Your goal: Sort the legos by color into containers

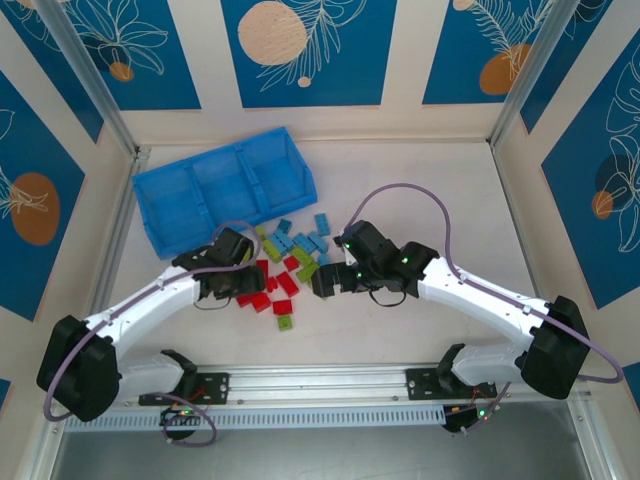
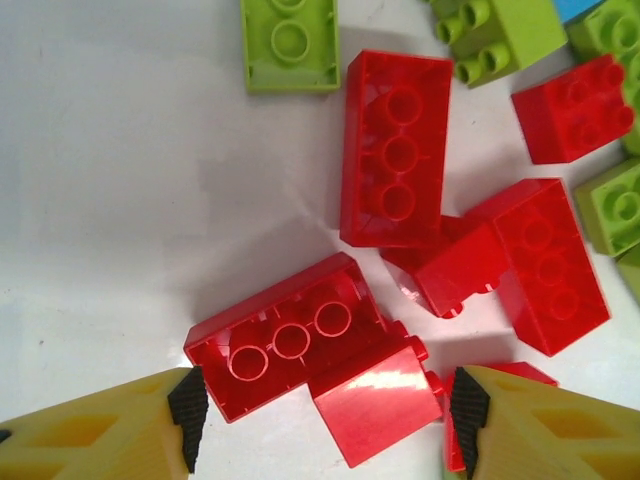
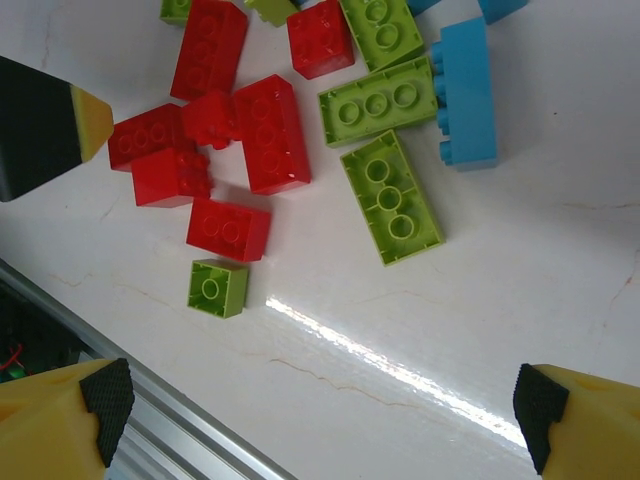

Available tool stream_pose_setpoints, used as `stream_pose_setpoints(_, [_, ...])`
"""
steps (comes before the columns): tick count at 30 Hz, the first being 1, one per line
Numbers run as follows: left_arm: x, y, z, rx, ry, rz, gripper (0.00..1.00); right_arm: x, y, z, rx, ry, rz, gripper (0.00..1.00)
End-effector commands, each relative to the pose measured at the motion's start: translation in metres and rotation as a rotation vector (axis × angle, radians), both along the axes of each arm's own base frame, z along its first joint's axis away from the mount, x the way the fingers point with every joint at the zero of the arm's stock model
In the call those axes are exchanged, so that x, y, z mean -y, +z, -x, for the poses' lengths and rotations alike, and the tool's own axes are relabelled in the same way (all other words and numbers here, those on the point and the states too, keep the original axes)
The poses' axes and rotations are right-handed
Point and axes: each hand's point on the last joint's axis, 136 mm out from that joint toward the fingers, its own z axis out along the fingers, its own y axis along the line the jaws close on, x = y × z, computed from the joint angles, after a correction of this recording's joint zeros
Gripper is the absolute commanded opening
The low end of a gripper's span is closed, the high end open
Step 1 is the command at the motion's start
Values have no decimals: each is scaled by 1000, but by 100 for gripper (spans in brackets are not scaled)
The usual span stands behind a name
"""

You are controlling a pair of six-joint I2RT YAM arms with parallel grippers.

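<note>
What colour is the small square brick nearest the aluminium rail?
Yellow-green; the small square plastic brick shows best in right wrist view.

Small rectangular red plastic bricks (image 2: 395, 150) are smooth and glossy, with bright highlights. The white tabletop (image 3: 500, 300) is smooth and shiny, marked by hairline cracks. The silver metal rail (image 3: 170, 425) is ridged; the rectangular blue plastic bin (image 1: 215, 158) looks matt.

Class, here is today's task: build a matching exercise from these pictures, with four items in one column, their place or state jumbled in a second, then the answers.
Column A
1 bin
2 left gripper
3 right gripper
4 light blue brick

Column B
a wide open over bare table
b fingers either side of red bricks
c far-left part of the table
d beside green bricks

Pairs: 1c, 2b, 3a, 4d
</note>
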Motion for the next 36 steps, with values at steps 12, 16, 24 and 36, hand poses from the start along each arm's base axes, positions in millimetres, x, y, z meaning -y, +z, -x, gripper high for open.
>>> stream_pose_setpoints(12, [-7, -39, 8, -95, 128, -25, 93, 2, -3, 1, -17, -24, 26, 100])
stream_pose_setpoints(16, [-12, -46, 12, -119, 200, -27, 100, 4, -5, 2, -20, -29, 38, 100])
stream_pose_setpoints(24, [-14, -58, 18, -164, 268, -29, 92, 2, -3, 1, -16, -25, 30, 100])
stream_pose_setpoints(36, [-18, -59, 13, -151, 280, -53, 59, -2, -2, 6, -17, -15, 36, 100])
